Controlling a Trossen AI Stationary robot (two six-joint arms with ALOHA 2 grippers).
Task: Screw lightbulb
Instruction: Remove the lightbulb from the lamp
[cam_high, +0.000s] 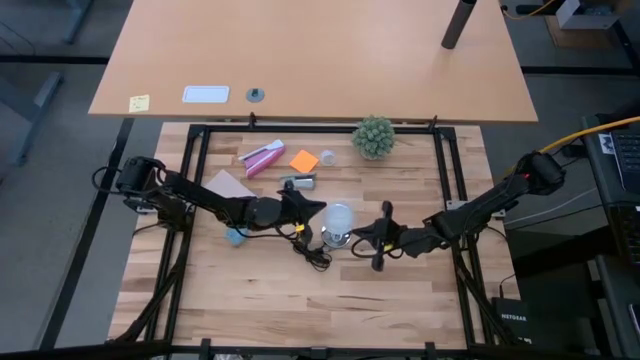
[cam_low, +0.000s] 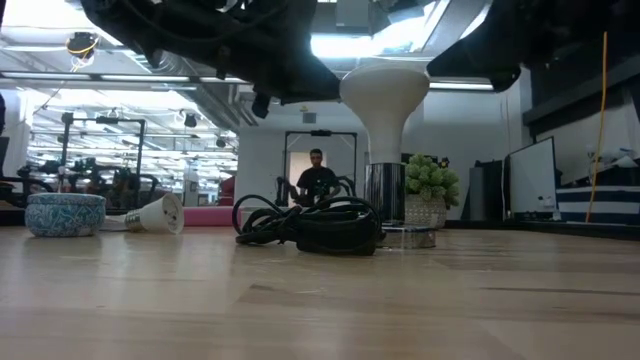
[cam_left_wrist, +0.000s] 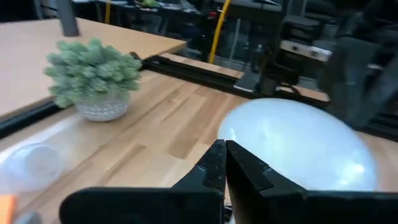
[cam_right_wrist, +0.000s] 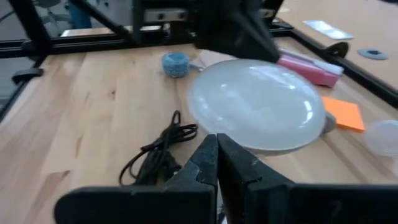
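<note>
The white frosted lightbulb (cam_high: 340, 216) stands upright, dome up (cam_low: 385, 92), its neck down in the shiny metal socket (cam_low: 384, 192), which stands on the table. The socket's black cord (cam_low: 310, 225) lies coiled beside it. My left gripper (cam_high: 320, 211) is shut just left of the dome; the left wrist view shows its tips (cam_left_wrist: 225, 167) in front of the dome (cam_left_wrist: 298, 146). My right gripper (cam_high: 358, 238) is shut just right of the bulb, up by the dome; the right wrist view shows its tips (cam_right_wrist: 217, 160) before the dome (cam_right_wrist: 258, 102). My left gripper's shut fingertips (cam_left_wrist: 214, 163) stand level at the left side of the bulb's dome (cam_left_wrist: 249, 140); I cannot tell whether they touch it. My right gripper's shut fingertips (cam_right_wrist: 208, 155) stand at the dome's lower right edge (cam_right_wrist: 249, 146); I cannot tell whether they touch it.
A green plant ball in a pot (cam_high: 373, 136) stands at the far right. A pink item (cam_high: 262, 157), an orange note (cam_high: 304, 160), a clear cup (cam_high: 327, 157) and a grey-silver oblong item (cam_high: 298, 182) lie beyond the bulb. A blue bowl (cam_low: 65, 213) and a small white bulb-shaped thing (cam_low: 158, 214) sit left.
</note>
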